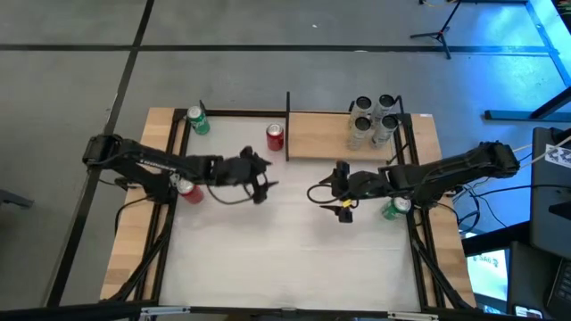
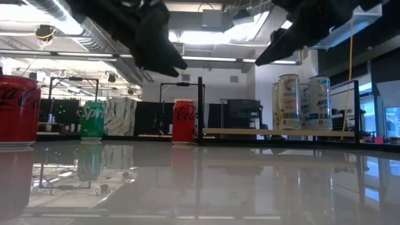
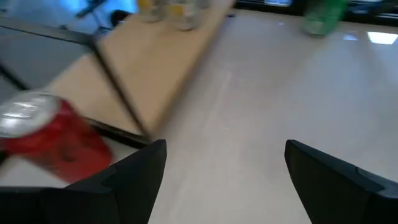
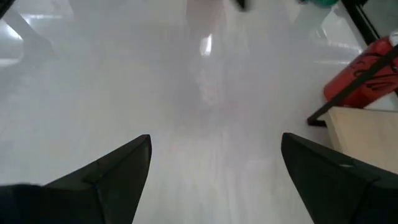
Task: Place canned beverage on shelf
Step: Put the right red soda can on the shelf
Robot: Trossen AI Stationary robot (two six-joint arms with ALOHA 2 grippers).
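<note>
A red can point(image 1: 275, 135) stands upright on the white tabletop, just off the left end of the pale wooden shelf point(image 1: 330, 135); it also shows in the low view point(image 2: 184, 122) and the left wrist view point(image 3: 50, 134). Several silver cans point(image 1: 373, 120) stand on the shelf's right part. My left gripper point(image 1: 266, 176) is open and empty above the table, near-left of the red can; it also shows in its own wrist view point(image 3: 224, 149). My right gripper point(image 1: 335, 189) is open and empty above the table's middle, on the near side of the shelf; its wrist view point(image 4: 214, 140) shows bare tabletop below it.
A green can point(image 1: 198, 120) stands at the far left. A second red can point(image 1: 187, 189) stands under my left arm. A second green can point(image 1: 395, 208) stands by my right arm. Black uprights point(image 1: 287, 125) frame the shelf.
</note>
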